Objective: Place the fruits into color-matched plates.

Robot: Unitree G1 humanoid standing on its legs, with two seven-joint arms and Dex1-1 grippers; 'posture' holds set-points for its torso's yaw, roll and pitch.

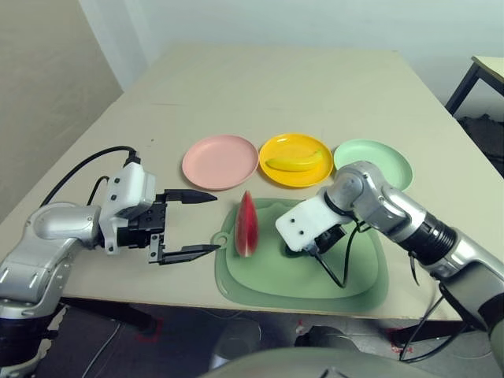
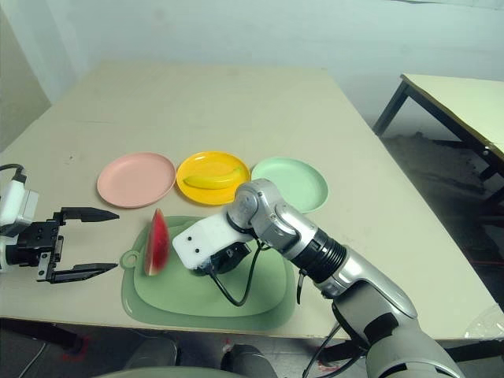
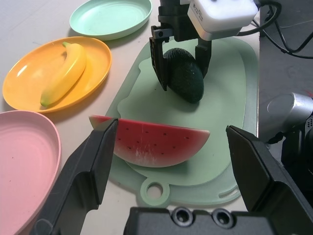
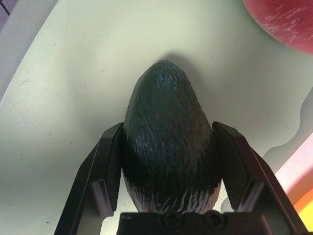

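In the left eye view, the banana (image 1: 294,163) lies on the yellow plate (image 1: 274,146), ahead of the right tool, so one fruit appears done; the pink plate (image 1: 220,162) and green plate (image 1: 378,161) are bare. The left wrist view shows the left tool (image 3: 171,129) spread wide and empty, with the watermelon (image 3: 159,143) on the cutting mat (image 3: 230,103) just beyond its tips, left to place. In the right wrist view, the right tool (image 4: 168,125) grips the avocado (image 4: 168,142) between its fingers, over the mat, also left to place.

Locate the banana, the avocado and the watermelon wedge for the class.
Banana (image 1: 294,164): left eye view, middle of its curved body.
Avocado (image 4: 168,142): right wrist view, middle of its dark skin.
Watermelon wedge (image 3: 156,142): left wrist view, its red flesh.
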